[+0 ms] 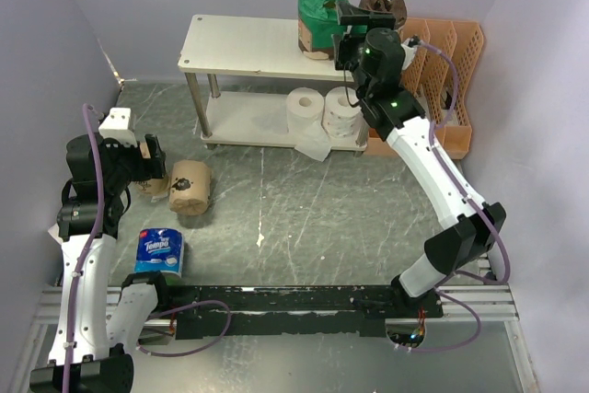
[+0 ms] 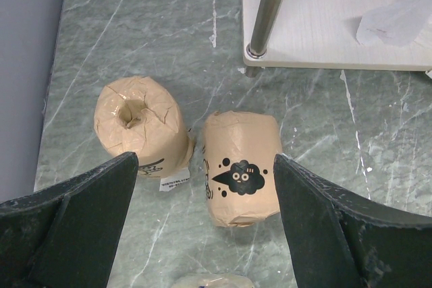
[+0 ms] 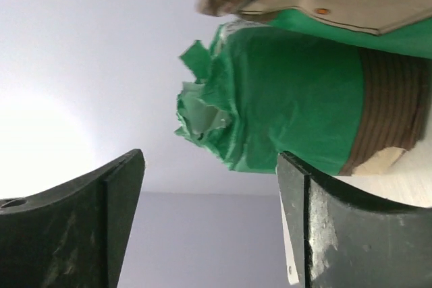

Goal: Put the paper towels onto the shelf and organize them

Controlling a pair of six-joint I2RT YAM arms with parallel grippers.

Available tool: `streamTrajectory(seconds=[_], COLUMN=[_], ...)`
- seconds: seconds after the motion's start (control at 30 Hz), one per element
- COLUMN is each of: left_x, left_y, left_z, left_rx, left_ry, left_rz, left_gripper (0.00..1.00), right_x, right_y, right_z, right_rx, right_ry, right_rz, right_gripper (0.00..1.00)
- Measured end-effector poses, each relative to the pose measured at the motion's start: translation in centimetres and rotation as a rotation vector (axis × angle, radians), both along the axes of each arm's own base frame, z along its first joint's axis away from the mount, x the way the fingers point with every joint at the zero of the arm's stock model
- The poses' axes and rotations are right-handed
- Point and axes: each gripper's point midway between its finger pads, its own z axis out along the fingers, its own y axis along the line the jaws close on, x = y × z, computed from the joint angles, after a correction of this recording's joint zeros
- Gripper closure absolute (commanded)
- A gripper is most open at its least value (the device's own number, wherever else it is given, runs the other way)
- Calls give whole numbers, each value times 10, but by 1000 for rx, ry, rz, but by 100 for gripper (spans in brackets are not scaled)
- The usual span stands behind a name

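The shelf stands at the back. A green-wrapped paper towel roll sits on its top board, and a second brown-topped roll shows behind my right gripper. That gripper is open, its fingers apart just short of the green roll. Two bare white rolls stand on the lower tier. My left gripper hangs open above two tan rolls, one upright, one lying. A blue Tempo roll stands near the left arm.
An orange slotted rack stands right of the shelf, close behind the right arm. A loose tail of white paper hangs off the lower tier. A shelf post rises just beyond the tan rolls. Grey walls close in on both sides.
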Motion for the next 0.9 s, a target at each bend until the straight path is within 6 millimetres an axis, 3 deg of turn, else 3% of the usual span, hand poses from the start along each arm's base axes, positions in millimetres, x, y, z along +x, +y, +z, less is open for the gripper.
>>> streamTrajectory(seconds=[0.13, 0.2, 0.3, 0.4, 0.47, 0.53, 0.63, 0.77, 0.83, 0.9], left_x=[0, 0, 0, 0, 1, 1, 2, 1, 0, 0], left_y=[0, -1, -1, -1, -1, -2, -5, -6, -7, -9], left_z=[0, 0, 0, 0, -1, -2, -4, -6, -7, -8], left_rx=[-1, -3, -3, -3, -1, 1, -5, -16, -20, -25], left_ry=[0, 0, 0, 2, 4, 7, 16, 23, 26, 33], left_rz=[-1, -5, -7, -6, -11, -27, -48, -64, -76, -91], left_gripper=[6, 6, 7, 6, 6, 6, 6, 6, 6, 6], right_x=[-15, -33, -77, -126, -141, -140, -139, -158, -168, -177], right_y=[3, 13, 47, 94, 113, 119, 125, 127, 134, 151], right_z=[19, 29, 31, 9, -20, -58, -142, -240, -269, -284], right_rx=[-104, -200, -379, -615, -771, -905, -1096, -1287, -1382, -1486], right_ry=[-83, -133, -210, -286, -312, -290, -198, -119, -126, -173], right_rz=[31, 61, 141, 279, 360, 414, 519, 681, 747, 780], right_gripper=[1, 0, 0, 0, 0, 0, 0, 0, 0, 0])
